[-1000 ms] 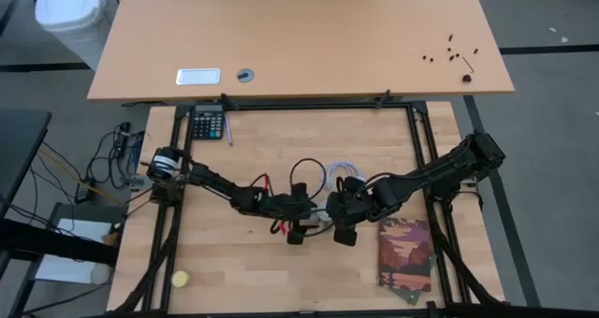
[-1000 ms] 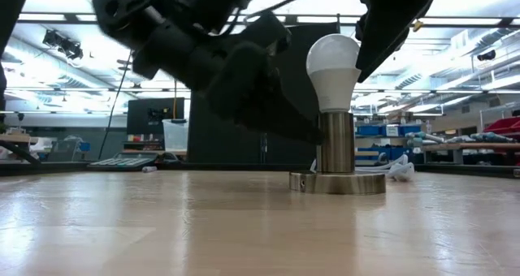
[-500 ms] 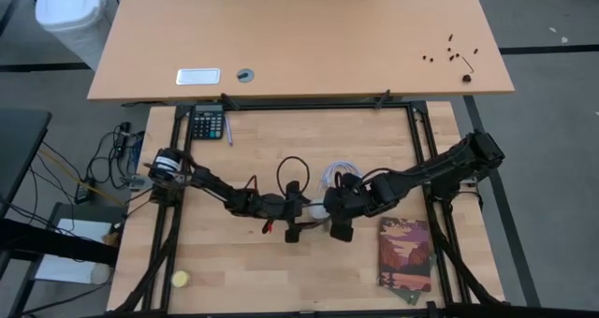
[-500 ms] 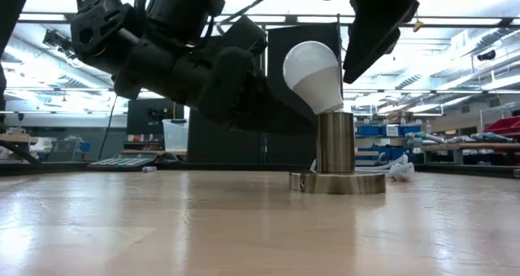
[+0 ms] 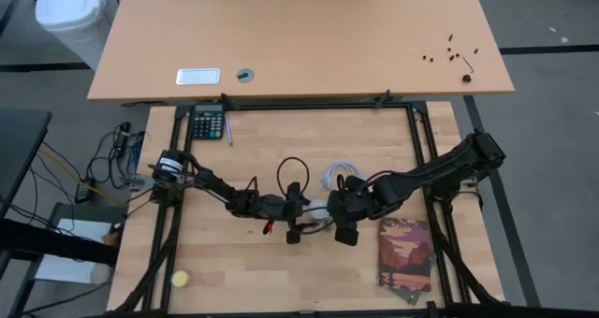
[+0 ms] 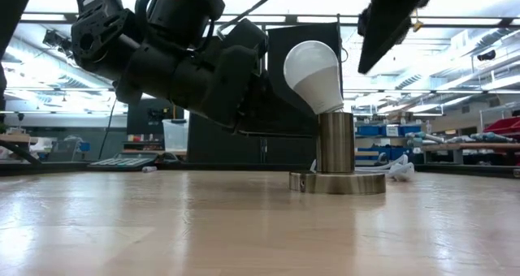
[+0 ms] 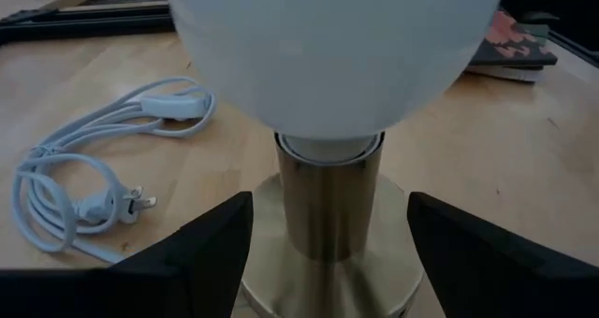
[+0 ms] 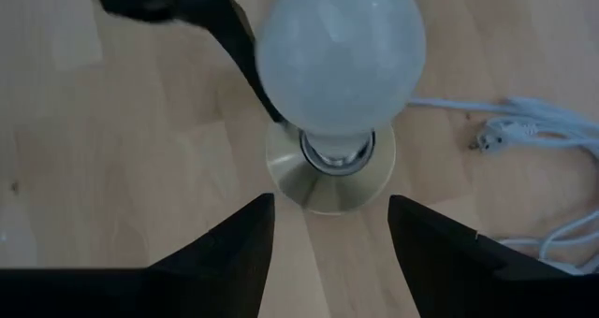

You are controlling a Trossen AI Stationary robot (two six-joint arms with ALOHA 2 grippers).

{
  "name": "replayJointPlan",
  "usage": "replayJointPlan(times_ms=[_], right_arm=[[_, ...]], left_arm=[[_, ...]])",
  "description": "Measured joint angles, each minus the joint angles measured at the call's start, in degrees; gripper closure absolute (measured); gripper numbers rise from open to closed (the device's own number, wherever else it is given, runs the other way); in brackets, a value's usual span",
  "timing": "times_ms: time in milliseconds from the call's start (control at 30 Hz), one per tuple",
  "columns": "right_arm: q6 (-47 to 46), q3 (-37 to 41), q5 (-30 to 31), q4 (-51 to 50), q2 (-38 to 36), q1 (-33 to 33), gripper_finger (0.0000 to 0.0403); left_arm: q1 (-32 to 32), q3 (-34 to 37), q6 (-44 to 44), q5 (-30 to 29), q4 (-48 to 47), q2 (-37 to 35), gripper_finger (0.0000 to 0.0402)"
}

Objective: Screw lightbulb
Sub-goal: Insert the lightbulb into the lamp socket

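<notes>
The white lightbulb [image 6: 313, 73] stands tilted, its screw base in the top of the brass socket's tube [image 6: 335, 146], its globe leaning toward my left arm. My left gripper [image 7: 328, 210] is open and level. Its fingers flank the tube [image 7: 328, 215] just under the bulb [image 7: 337, 56]. In the low view this gripper [image 6: 244, 89] is the dark mass beside the globe. My right gripper [image 8: 329, 206] hangs open above the bulb [image 8: 342, 56], pointing down, clear of it in the low view [image 6: 390, 24]. My left gripper comes in level with one open finger [image 7: 206, 243] on each side of the socket's tube. In the right wrist view one finger [image 8: 245, 61] reaches the bulb's neck. I cannot tell whether it touches the bulb or the tube.
The socket's round base [image 6: 337, 183] sits mid-table. A coiled white cable [image 5: 342, 173] lies just beyond it. A picture book [image 5: 404, 254] lies to the right, a yellow ball [image 5: 180, 280] at the near left corner, and a calculator [image 5: 207, 123] at the far left.
The bulb stood upright in the socket a second ago. It has tipped toward my left arm, with its base still in the tube. My left gripper has turned at the wrist close beside the bulb.
</notes>
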State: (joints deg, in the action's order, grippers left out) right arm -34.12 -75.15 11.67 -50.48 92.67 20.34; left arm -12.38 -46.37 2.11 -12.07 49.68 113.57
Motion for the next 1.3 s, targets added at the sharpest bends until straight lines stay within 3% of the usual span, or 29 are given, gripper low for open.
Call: replayJointPlan(times_ms=[467,800,967,1300], right_arm=[[-0.28,-3.89,1.73,-4.42,0.08,1.37,0.0183],[-3.23,-3.78,1.85,-3.99,0.08,2.88,0.0183],[-4.44,-3.48,5.15,-3.25,0.08,2.85,0.0183],[-5.81,2.89,4.99,-0.04,0.08,3.07,0.0183]], left_arm=[[-1.69,0.00,-1.72,-0.32,0.79,-0.33,0.0112],[-1.66,0.00,-3.39,-3.91,-11.34,-7.46,0.0112],[-1.58,0.00,-4.49,-5.40,-11.85,-9.79,0.0112],[-1.62,0.00,-6.44,-7.35,-18.63,-11.74,0.0131]])
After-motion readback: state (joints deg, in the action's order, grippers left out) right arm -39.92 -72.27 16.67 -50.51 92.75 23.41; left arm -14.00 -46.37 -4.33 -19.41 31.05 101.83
